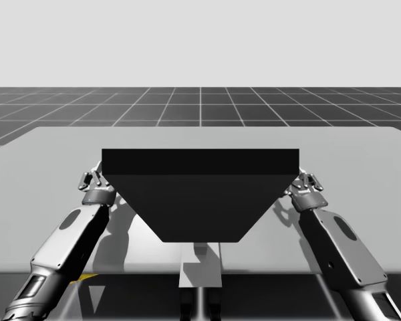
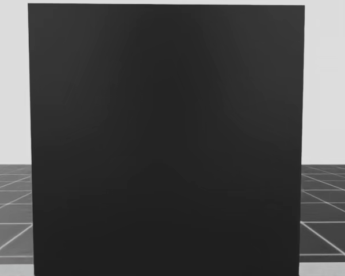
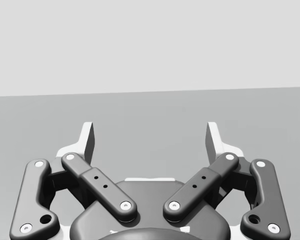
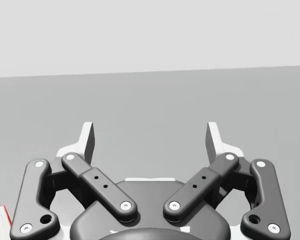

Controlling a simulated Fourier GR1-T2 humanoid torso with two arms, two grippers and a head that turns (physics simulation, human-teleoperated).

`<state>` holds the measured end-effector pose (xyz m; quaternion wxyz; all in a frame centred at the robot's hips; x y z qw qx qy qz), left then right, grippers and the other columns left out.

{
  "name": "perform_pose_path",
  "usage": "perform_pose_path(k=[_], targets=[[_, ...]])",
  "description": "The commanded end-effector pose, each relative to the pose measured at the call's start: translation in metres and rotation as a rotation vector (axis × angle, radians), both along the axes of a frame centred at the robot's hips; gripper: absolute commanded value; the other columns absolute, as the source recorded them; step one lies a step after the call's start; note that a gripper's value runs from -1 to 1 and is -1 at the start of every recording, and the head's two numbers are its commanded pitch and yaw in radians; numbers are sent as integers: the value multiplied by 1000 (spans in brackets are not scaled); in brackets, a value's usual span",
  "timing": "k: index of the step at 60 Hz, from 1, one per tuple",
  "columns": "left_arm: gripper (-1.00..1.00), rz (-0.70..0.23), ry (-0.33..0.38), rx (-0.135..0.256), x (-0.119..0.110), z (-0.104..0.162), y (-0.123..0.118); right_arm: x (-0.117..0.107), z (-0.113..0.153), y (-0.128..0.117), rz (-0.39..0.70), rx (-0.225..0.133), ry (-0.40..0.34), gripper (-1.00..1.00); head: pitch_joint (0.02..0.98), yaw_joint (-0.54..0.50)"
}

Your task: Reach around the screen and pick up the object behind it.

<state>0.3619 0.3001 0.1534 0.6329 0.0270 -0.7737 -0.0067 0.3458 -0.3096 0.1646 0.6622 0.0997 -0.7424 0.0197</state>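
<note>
Central black screen [image 1: 200, 194], room either side

Screen [image 1: 200, 194] on table [image 1: 361, 154], left gripper [image 1: 92, 179] at left end, right gripper [image 1: 308, 181] seemingly opposite

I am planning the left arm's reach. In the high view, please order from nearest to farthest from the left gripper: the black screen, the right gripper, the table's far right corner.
1. Black screen: its left edge is right beside the left gripper.
2. Right gripper: across, at the screen's right edge.
3. Table's far right corner: beyond the right gripper, farthest back.
</note>
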Motion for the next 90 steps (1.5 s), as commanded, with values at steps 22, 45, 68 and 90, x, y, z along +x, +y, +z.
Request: perform_pose_path(k=[22,45,68,90], targets=[[-1000,-131,38,-23,-10,11,4,-13,8,1,231,-14,-12,-1000,48,-22],[-1000,-496,72,83,-68,24,6,-45,11,-9,467,-63,-34,-1000,65,-28],[-1000,-574,107,132,-77,3,6,-61,-20,10,570,-104,-17,-1000,96,-41],[-1000,-605,109,140,-75,-4,-3,-32,-50,27,557,-98,103,-1000,124,-60]])
